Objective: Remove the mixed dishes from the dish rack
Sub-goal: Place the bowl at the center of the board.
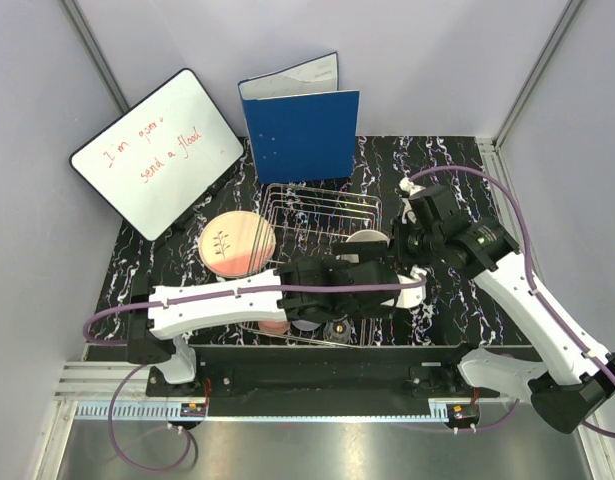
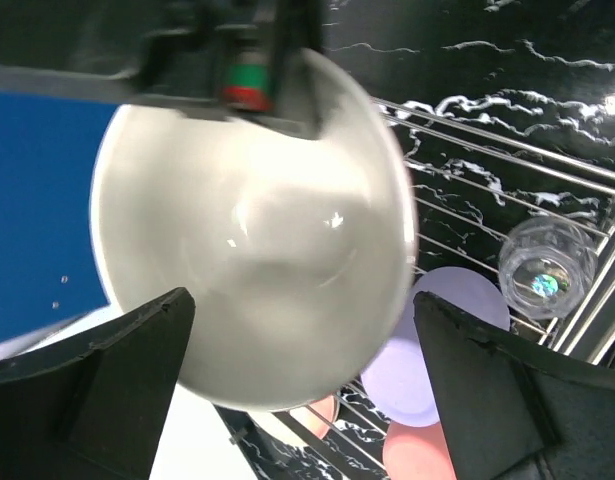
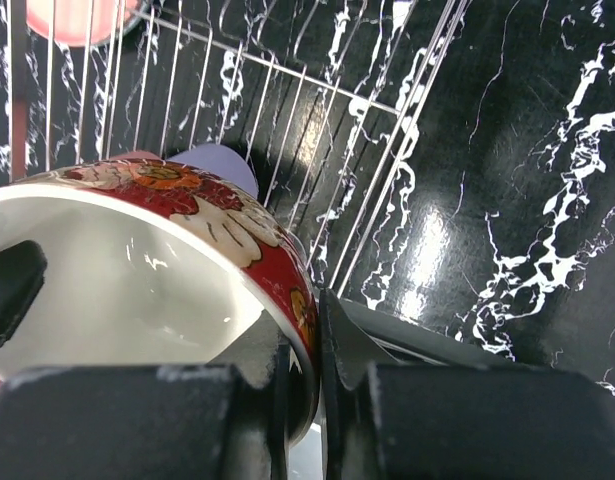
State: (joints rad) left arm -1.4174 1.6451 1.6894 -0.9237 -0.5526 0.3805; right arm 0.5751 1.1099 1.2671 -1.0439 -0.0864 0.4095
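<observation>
Item: red bowl, which hung at the right edge of the dish rack.
Right arm bent inward, right end effector clenched on the bowl's rim. Left arm stretched across the rack's front, left end effector released, jaws spread wide, facing the bowl's cream inside.

Whiteboard, blue binder, marbled tabletop
</observation>
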